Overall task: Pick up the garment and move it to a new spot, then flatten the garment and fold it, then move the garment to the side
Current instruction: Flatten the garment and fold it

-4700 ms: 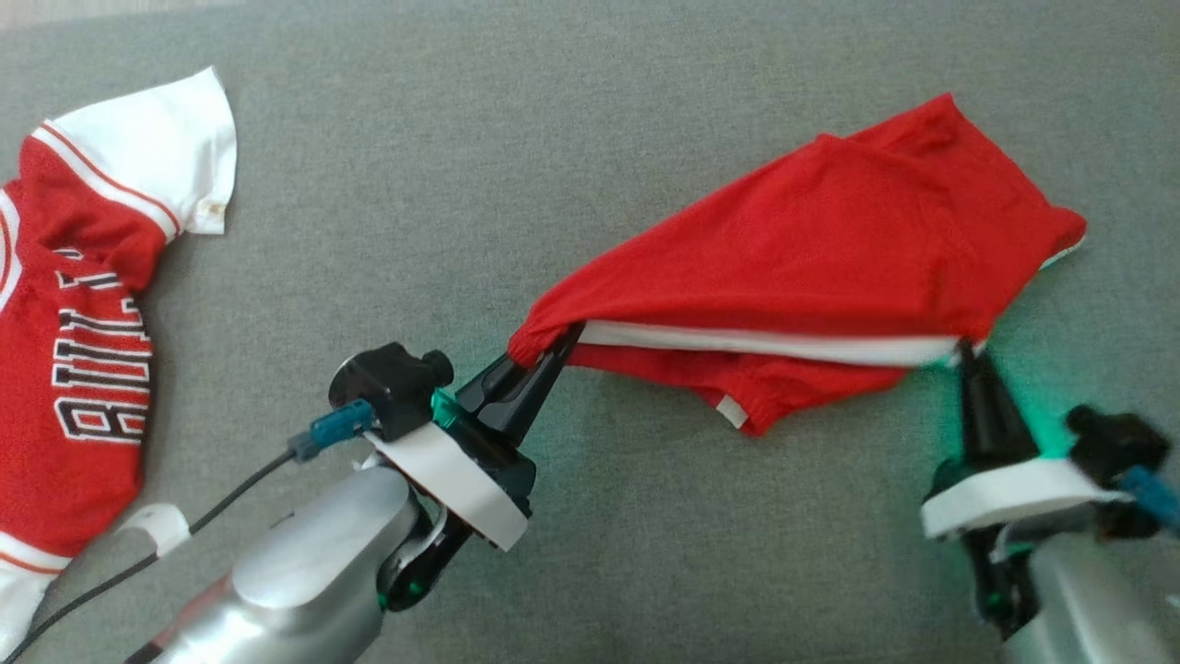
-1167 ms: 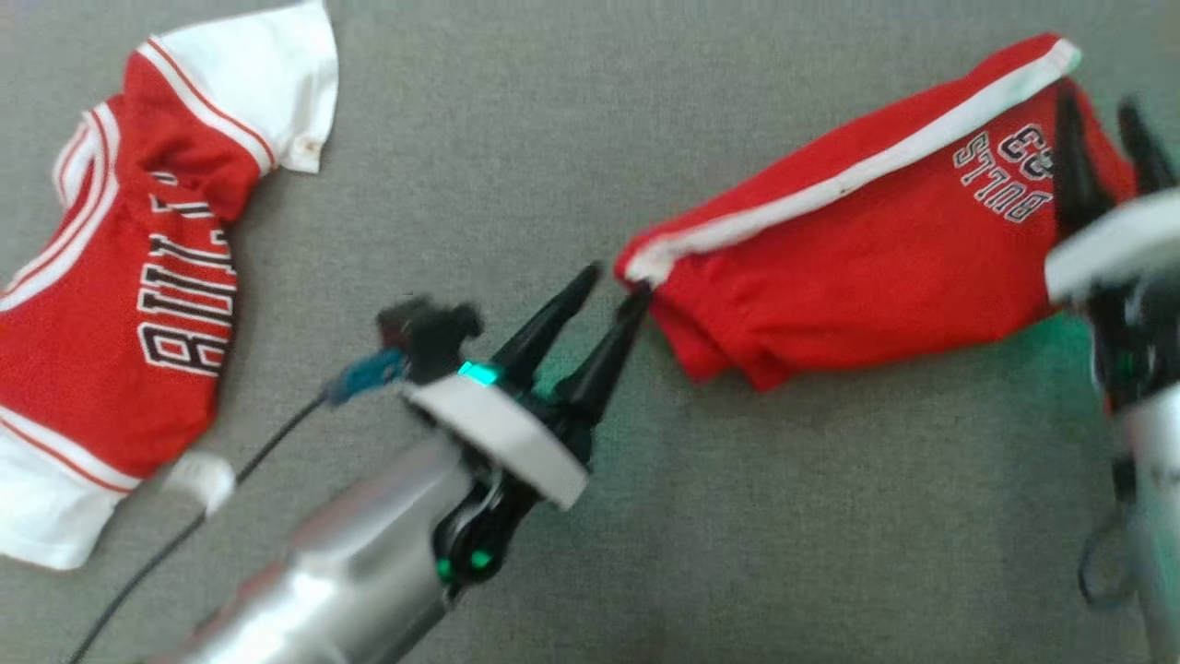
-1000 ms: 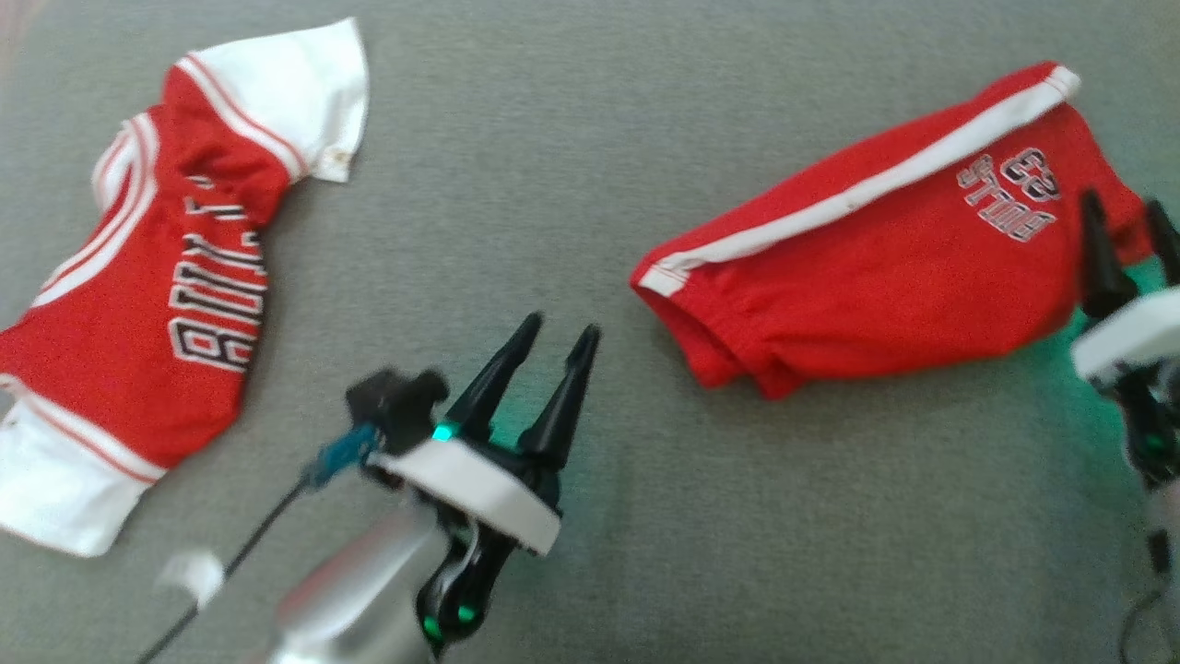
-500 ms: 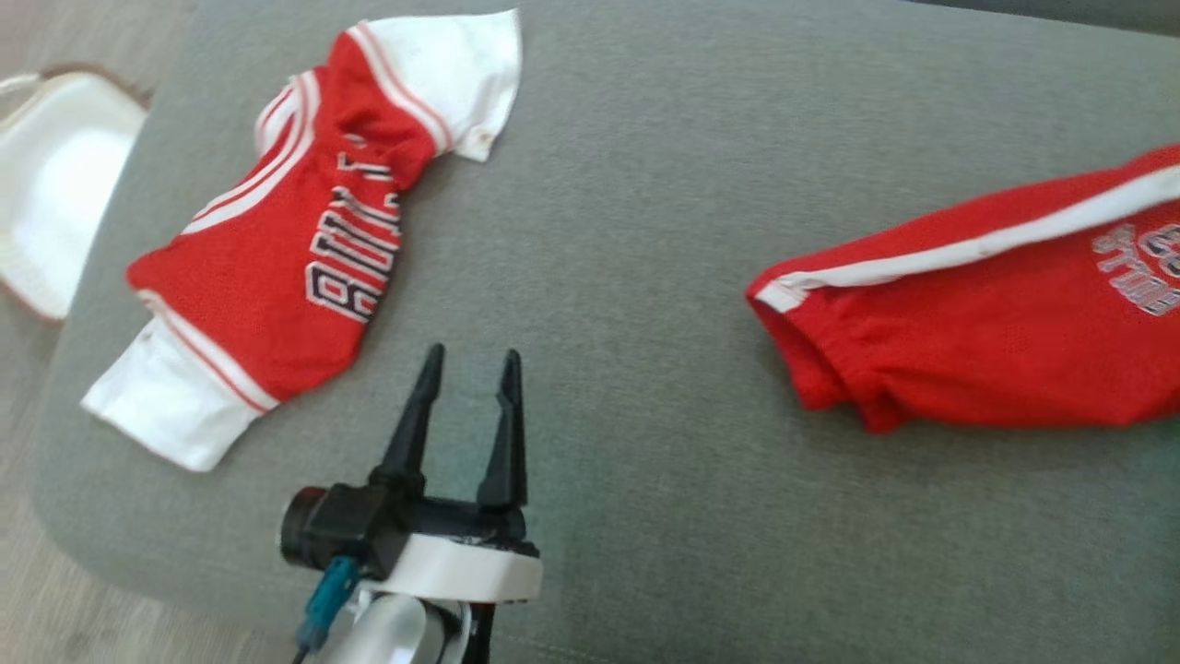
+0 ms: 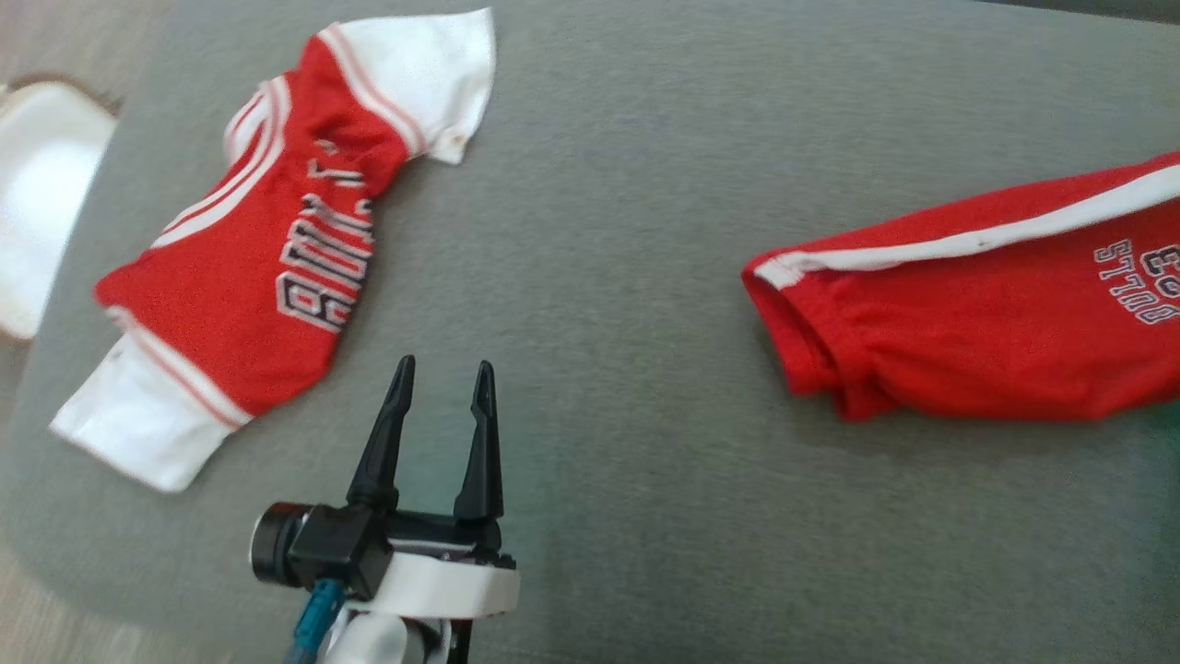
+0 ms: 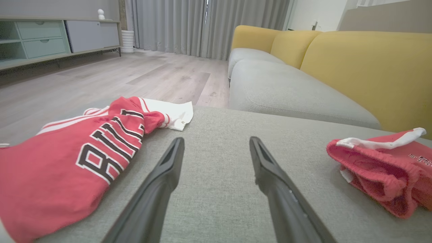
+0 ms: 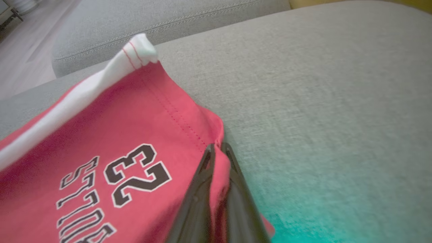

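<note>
The right gripper (image 7: 217,147) pinches the folded red shorts (image 7: 111,131) at one corner; dragging may unfold them. The left gripper (image 5: 441,380) hangs open, empty.

We hold our left gripper (image 5: 442,365) low, its two dark fingers spread wide and pointing away from us, the white wrist cuff just behind them. Our right gripper (image 7: 218,145) has its fingers pressed together, pinching the edge of the red shorts (image 7: 128,121).
</note>
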Tool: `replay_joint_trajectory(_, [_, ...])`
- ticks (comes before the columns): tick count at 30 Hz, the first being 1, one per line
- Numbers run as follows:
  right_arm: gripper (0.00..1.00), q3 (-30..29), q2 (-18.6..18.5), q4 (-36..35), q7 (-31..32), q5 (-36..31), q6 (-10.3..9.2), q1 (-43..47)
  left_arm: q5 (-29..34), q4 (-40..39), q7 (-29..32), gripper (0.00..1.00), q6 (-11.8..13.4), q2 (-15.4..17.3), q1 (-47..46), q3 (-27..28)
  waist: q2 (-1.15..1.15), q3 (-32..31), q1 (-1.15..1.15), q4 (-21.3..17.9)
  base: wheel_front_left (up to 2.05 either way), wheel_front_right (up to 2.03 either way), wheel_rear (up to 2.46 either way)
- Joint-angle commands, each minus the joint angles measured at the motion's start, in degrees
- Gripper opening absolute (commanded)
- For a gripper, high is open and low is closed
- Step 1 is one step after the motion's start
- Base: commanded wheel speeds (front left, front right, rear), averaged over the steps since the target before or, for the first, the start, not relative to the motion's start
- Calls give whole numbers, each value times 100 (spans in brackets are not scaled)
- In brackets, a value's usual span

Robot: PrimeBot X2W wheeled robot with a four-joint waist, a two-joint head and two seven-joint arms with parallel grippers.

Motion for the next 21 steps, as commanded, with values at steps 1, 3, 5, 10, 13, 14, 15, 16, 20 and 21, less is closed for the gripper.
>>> replay_joint_trajectory(1, [0,112,-66,-78,-97,-46,19,61,44,-120,-53,100,-47,-14,-35,195,0,-159,0,-297,0,0,0])
replay_joint_trajectory(3, [0,107,-42,-35,-141,-69,19,134,64,-83,-53,100,-91,-18,-29,195,0,-234,0,-500,0,0,0])
replay_joint_trajectory(5, [0,61,-42,-12,-187,-58,19,230,90,-41,-53,100,-126,-20,-27,188,0,-291,0,-697,0,0,0])
replay_joint_trajectory(10, [0,-99,-28,-32,-271,-21,19,543,93,41,-53,100,-177,-22,-19,148,0,-436,0,-1072,0,0,0])
replay_joint_trajectory(13, [0,-171,-12,-156,-386,-5,19,691,86,79,-53,100,-195,-22,-9,133,0,-504,0,-1204,0,0,0])
replay_joint_trajectory(14, [0,-190,-4,-211,-446,-10,19,726,86,95,-53,100,-206,-23,-9,121,0,-522,0,-1229,0,0,0])
replay_joint_trajectory(15, [0,-204,9,-271,-513,-27,19,751,81,111,-53,100,-220,-23,-11,109,0,-545,0,-1251,0,0,0])
replay_joint_trajectory(16, [0,-209,26,-343,-583,-53,19,765,73,128,-53,100,-233,-23,-13,94,0,-565,0,-1264,0,0,0])
replay_joint_trajectory(20, [0,-191,132,-607,-725,-134,19,708,60,190,-53,100,-250,-23,-7,43,0,-657,0,-1276,0,0,0])
replay_joint_trajectory(21, [0,-161,183,-722,-752,-146,19,681,62,211,-53,100,-259,-23,5,25,0,-687,0,-1271,0,0,0])
